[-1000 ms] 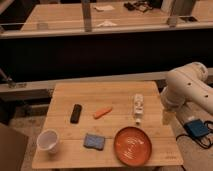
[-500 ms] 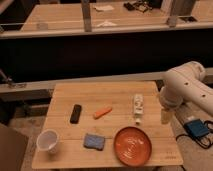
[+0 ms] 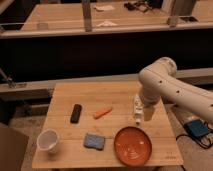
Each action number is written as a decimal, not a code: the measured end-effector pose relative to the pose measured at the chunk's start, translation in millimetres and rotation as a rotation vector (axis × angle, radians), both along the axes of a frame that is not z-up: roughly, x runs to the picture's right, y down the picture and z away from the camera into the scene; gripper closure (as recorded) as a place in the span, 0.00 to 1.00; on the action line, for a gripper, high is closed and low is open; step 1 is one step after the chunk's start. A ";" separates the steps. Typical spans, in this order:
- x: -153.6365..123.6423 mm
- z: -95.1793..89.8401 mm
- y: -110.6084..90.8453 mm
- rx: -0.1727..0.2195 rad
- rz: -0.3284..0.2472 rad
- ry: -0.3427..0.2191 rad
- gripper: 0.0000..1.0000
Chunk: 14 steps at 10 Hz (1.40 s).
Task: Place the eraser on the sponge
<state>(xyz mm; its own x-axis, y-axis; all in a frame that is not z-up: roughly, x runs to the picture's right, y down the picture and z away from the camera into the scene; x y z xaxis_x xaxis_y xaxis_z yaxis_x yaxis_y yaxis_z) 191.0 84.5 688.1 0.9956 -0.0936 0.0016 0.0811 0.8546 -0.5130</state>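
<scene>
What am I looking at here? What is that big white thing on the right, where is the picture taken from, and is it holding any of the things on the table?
The white thing is a robot arm; its rolling base is out of sight. At the arm's lower end is its hand, two fingers that pinch. The hand hangs over the right side of the wooden table, just beside a white bottle-like object. It is open and seems to hold nothing.

There is only one picture, taken from above and in front of the table.

On the table lie a black eraser, an orange stick, a blue sponge, a round orange plate and a white cup. The job is to put the eraser on the sponge. The two lie apart, so that is not yet done.
</scene>
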 end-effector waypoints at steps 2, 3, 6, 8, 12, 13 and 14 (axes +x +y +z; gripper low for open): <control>-32.5 3.9 -7.9 0.016 -0.029 -0.024 0.20; -46.9 5.3 -10.5 0.022 -0.040 -0.031 0.20; -86.9 9.4 -18.1 0.038 -0.087 -0.066 0.20; -91.3 12.7 -19.6 0.041 -0.113 -0.086 0.20; -138.7 26.3 -29.6 0.063 -0.159 -0.126 0.20; -144.4 28.5 -31.3 0.065 -0.175 -0.135 0.20; -146.8 30.3 -31.4 0.064 -0.186 -0.140 0.20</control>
<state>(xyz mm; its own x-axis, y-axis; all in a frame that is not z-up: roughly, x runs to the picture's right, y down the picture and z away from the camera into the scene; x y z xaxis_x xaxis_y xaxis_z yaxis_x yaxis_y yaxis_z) 44.2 53.1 718.4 0.9516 -0.2800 0.1268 0.3071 0.8485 -0.4310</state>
